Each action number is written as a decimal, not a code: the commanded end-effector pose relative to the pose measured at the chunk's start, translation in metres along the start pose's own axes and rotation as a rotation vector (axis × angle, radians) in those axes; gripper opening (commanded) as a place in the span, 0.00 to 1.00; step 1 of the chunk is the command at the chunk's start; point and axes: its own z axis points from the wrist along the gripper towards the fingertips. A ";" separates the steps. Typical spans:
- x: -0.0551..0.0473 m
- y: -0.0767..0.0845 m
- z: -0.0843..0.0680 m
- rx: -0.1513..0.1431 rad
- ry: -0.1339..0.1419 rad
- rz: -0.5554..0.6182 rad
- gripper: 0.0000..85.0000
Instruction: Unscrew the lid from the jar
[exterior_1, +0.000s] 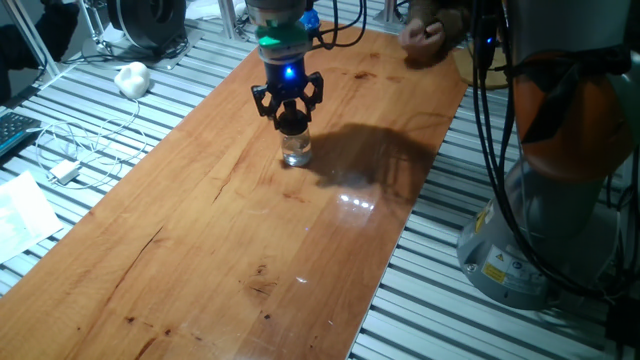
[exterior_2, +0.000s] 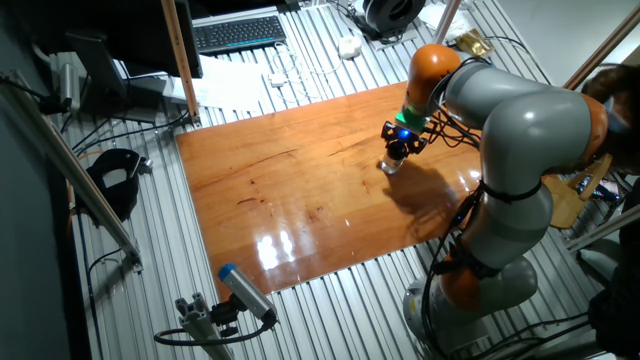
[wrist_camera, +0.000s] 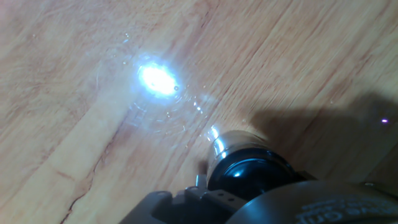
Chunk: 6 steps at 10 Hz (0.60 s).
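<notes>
Jar (exterior_1: 296, 150) stands mid-table (exterior_1: 200, 250), far from edges, gripper (exterior_1: 289, 115) clamped around its lid (exterior_1: 292, 122).

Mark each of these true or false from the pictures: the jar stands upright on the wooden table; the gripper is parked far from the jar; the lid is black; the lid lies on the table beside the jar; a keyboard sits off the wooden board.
1. The jar stands upright on the wooden table. True.
2. The gripper is parked far from the jar. False: it is right over the jar's top, fingers around the lid.
3. The lid is black. True.
4. The lid lies on the table beside the jar. False: it sits on top of the jar.
5. A keyboard sits off the wooden board. True.
</notes>
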 end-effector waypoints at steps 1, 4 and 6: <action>0.000 0.000 0.000 -0.001 0.006 -0.010 0.40; -0.001 0.000 0.000 0.004 0.014 -0.068 0.40; -0.001 0.000 0.000 0.008 0.014 -0.094 0.20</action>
